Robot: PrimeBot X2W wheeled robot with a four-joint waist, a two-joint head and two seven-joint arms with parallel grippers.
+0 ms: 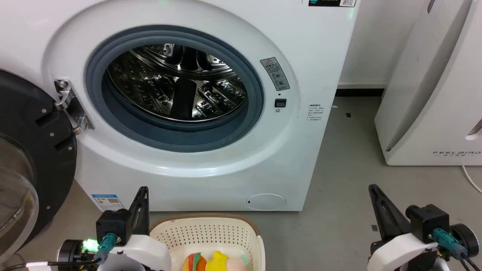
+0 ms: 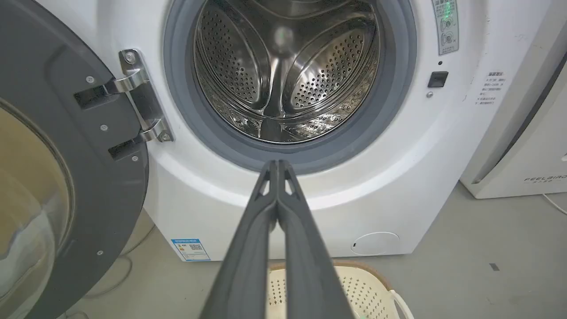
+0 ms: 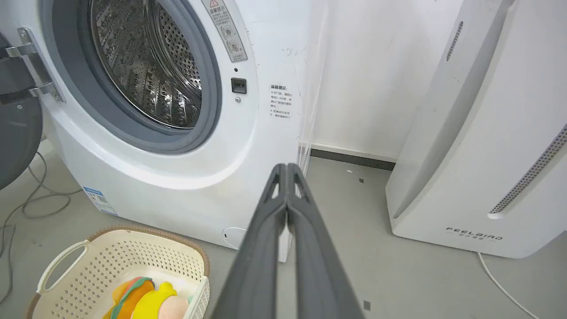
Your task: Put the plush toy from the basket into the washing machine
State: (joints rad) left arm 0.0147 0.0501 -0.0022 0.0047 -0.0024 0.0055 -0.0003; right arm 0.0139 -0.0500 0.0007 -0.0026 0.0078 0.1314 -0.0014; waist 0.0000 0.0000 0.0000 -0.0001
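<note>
At the far left, the black-framed glass door (image 1: 26,150) of the washing machine (image 1: 196,177) is seen swung wide open, carried on a steel hinge (image 1: 69,107) at the left edge of the round port. The port is ringed by a grey gasket (image 1: 180,137), and behind it the shiny perforated drum (image 1: 177,82) is exposed. A blue label (image 1: 107,201) is stuck near the machine's lower left corner. Just right of that label, the left pincer (image 1: 143,189) is held low in front of the machine. In the left wrist view its two dark fingers are seen clenched against each other, with the tips pointed at the lower edge of the gasket. The basket (image 1: 211,229) is set on the grey floor (image 1: 339,169) directly before the machine, just beside the left pincer. The plush toy (image 1: 214,262) is found lying in its bottom, with the orange and green striped part to the left, yellow in the middle and peach-pink to the right. Further right, well apart from the basket, the right pincer (image 1: 372,187) is held over bare floor, likewise clenched tip to tip and gripping no object. At the far right, a white appliance (image 1: 433,94) marked FEELBIRD is stood on the floor beside the washing machine.
</note>
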